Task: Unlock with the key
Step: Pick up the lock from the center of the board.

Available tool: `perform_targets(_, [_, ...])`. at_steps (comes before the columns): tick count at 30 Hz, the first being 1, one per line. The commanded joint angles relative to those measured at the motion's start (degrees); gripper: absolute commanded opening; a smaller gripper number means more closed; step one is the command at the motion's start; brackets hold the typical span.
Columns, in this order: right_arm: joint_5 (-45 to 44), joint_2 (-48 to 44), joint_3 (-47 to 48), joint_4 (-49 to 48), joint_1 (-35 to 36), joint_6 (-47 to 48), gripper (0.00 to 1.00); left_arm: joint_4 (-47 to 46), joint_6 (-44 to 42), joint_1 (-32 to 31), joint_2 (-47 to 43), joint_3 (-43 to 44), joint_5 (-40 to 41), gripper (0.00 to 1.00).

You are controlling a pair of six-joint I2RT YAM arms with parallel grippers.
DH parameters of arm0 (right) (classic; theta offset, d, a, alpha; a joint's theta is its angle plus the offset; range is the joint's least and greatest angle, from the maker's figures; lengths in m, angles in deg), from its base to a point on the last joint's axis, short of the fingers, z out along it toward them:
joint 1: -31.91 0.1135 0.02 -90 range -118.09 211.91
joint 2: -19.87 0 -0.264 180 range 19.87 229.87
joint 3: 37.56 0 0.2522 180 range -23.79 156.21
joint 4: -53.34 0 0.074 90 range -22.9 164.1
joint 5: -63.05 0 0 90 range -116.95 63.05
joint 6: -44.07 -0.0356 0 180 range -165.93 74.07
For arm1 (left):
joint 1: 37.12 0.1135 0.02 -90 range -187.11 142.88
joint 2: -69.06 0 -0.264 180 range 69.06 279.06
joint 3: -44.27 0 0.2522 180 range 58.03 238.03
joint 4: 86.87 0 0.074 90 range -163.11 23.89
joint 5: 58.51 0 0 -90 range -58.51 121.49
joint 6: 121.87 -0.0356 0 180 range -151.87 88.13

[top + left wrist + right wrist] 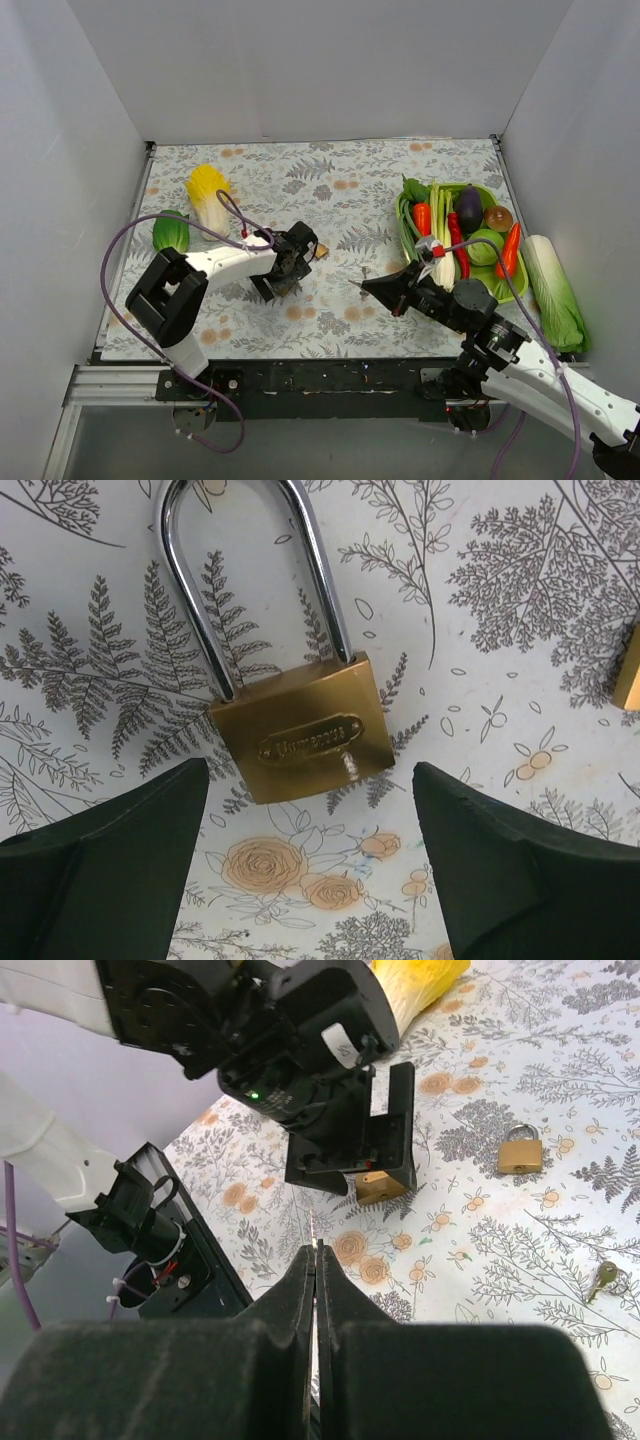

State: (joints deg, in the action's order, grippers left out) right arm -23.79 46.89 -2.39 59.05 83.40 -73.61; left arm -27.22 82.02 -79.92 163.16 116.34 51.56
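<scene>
A brass padlock [305,732] with a steel shackle lies flat on the floral cloth. My left gripper [310,780] is open just short of its body, one finger on each side, touching nothing. The top view shows that gripper [283,272] low over the cloth. My right gripper [316,1250] is shut on a thin key [313,1230], whose blade points at the padlock [380,1186] under the left gripper. In the top view the right gripper [372,285] is to the right of the left one, with a gap between them.
A second brass padlock [521,1152] lies beyond the first, and a spare key [603,1278] lies on the cloth to the right. A green basket [408,232] of vegetables stands at the right, a cabbage [553,290] beside it, yellow and green vegetables [205,195] at the left.
</scene>
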Motion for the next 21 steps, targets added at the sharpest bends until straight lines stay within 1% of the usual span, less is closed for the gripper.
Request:
perform_targets(1, [-2.4,-4.4,-0.1,2.0,-0.1,0.3,0.01,5.2,13.9,1.1,2.7,3.5,3.0,0.81])
perform_targets(5, [-4.8,-8.1,-0.2,5.2,-0.1,1.0,0.01,7.4,16.7,1.6,4.9,4.9,3.6,0.77])
perform_targets(8, [-5.5,-10.1,-0.2,6.5,-0.1,1.1,0.01,8.2,17.2,2.5,5.6,5.3,4.4,0.76])
perform_targets(15, [-6.9,-11.9,-0.1,8.1,-0.1,1.7,0.01,5.4,14.5,4.0,8.8,5.7,2.6,0.76])
perform_targets(16, [-7.0,-12.0,-0.1,9.9,-0.1,1.8,0.01,5.4,14.4,4.0,9.1,5.5,2.6,0.76])
perform_targets(18, [-7.3,-12.3,-0.1,10.3,0.0,1.8,0.01,4.5,13.8,4.3,9.2,5.3,2.7,0.75])
perform_targets(19, [-7.3,-12.3,-0.1,10.3,-0.1,1.8,0.01,4.1,13.6,4.5,9.2,4.9,2.7,0.74])
perform_targets(21, [-7.2,-12.7,-0.1,10.4,-0.2,1.7,0.01,3.5,13.3,4.6,9.3,4.5,2.3,0.65])
